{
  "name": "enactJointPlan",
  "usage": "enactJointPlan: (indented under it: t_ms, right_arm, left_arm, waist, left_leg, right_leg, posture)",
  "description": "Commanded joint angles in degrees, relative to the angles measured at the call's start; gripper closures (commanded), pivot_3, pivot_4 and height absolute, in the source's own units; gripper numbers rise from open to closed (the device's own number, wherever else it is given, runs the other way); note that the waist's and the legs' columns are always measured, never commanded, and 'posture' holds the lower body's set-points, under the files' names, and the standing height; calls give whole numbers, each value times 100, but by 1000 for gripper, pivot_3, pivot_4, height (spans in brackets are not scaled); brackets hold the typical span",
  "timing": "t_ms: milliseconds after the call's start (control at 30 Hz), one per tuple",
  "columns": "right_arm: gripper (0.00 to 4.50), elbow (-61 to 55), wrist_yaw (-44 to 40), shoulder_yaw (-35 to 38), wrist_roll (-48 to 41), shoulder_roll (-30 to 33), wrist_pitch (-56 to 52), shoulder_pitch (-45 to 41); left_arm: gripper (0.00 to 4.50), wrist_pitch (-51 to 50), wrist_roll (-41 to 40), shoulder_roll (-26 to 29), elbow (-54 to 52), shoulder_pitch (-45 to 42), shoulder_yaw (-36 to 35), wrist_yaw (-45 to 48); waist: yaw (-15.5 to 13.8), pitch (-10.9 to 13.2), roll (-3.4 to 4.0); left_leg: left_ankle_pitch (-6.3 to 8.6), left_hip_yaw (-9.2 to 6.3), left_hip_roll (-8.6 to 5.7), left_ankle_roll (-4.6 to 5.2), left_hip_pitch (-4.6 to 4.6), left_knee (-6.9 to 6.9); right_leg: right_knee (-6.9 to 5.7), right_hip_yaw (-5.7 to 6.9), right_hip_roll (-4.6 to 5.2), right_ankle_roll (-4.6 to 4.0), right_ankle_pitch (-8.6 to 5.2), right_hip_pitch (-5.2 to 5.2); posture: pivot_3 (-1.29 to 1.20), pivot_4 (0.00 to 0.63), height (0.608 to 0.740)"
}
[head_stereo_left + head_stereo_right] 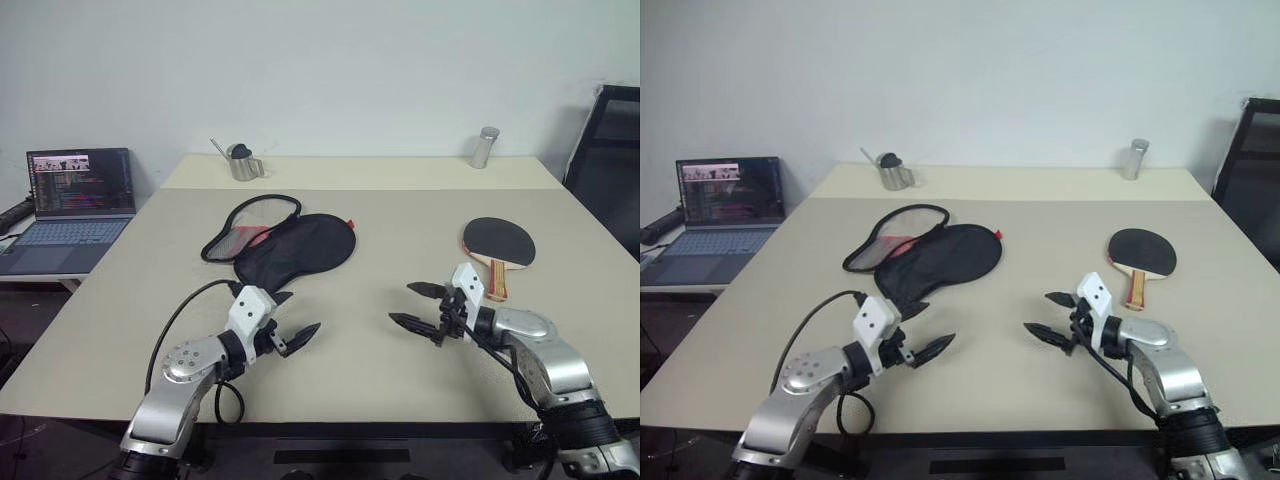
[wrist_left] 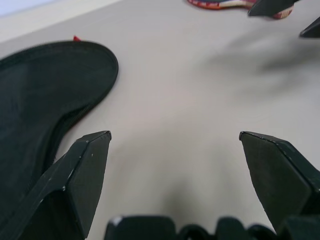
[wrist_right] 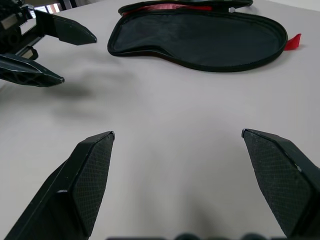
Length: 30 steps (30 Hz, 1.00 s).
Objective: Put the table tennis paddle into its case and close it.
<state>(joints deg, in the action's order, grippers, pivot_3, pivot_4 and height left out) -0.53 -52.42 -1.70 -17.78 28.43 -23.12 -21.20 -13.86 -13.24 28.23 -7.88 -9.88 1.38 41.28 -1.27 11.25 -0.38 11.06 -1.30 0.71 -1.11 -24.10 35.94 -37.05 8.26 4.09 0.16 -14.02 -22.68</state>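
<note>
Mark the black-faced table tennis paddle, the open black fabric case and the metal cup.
black-faced table tennis paddle (image 1: 497, 240), left eye view, rubber face.
open black fabric case (image 1: 300, 245), left eye view, main panel.
metal cup (image 1: 484, 148), left eye view, side.

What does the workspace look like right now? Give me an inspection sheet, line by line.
Surface: beige table, bare in front of the robot.
Job's things: paddle flat on the right, untouched; case unzipped, lying open on the left.
Clutter: small metal can with spout and metal cylinder at the far edge.
Grippers: left gripper and right gripper hover low, fingers open, holding nothing.
Cables: black cable looping along the left arm.
Surroundings: open laptop on a side desk, black chair.
</note>
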Motion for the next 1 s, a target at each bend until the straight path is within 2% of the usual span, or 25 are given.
enactJointPlan:
  t_ms: [33, 367, 500, 767, 1000]
  right_arm:
    - [19, -211, -73, 28, 40, 285, -30, -16]
    - [19, -966, 125, 294, -348, 508, -713, -83]
    - [19, -1144, 178, 342, -503, 549, -868, -142]
    - [19, -1108, 315, 85, -465, 252, -787, -526]
    - [19, -1022, 239, 56, -475, 184, -645, -615]
  left_arm:
    - [0, 348, 49, -100, 235, -165, 42, 43]
    - [0, 740, 19, -264, 850, -363, -39, 112]
    - [0, 489, -224, -251, 786, -405, -286, 22]
    - [0, 389, -509, 190, 1110, -376, -983, 127]
    - [0, -69, -697, 141, 1540, -836, -1319, -270]
  waist:
    - [-11, 0, 0]
    - [-11, 1, -2]
    - [-11, 2, -5]
    - [-2, 3, -5]
    - [-21, 3, -8]
  left_leg:
    - [0, 0, -1, 0, 0, 1]
    - [0, 0, 3, 0, -4, -1]
    - [1, -1, 1, -1, -5, 3]
    - [1, 0, 15, -1, -8, -1]
    - [1, 0, -3, -1, -32, 10]
  right_leg:
    - [0, 0, 0, 0, 0, 0]
    - [0, 2, -1, -1, 0, -4]
    - [1, 1, 0, 0, 0, -3]
    - [-1, 3, -3, -1, 0, -14]
    - [-2, 2, -2, 4, 3, -27]
  posture:
    - [0, 150, 740]
    - [0, 150, 740]
    - [0, 150, 740]
    - [0, 150, 740]
    - [0, 150, 740]
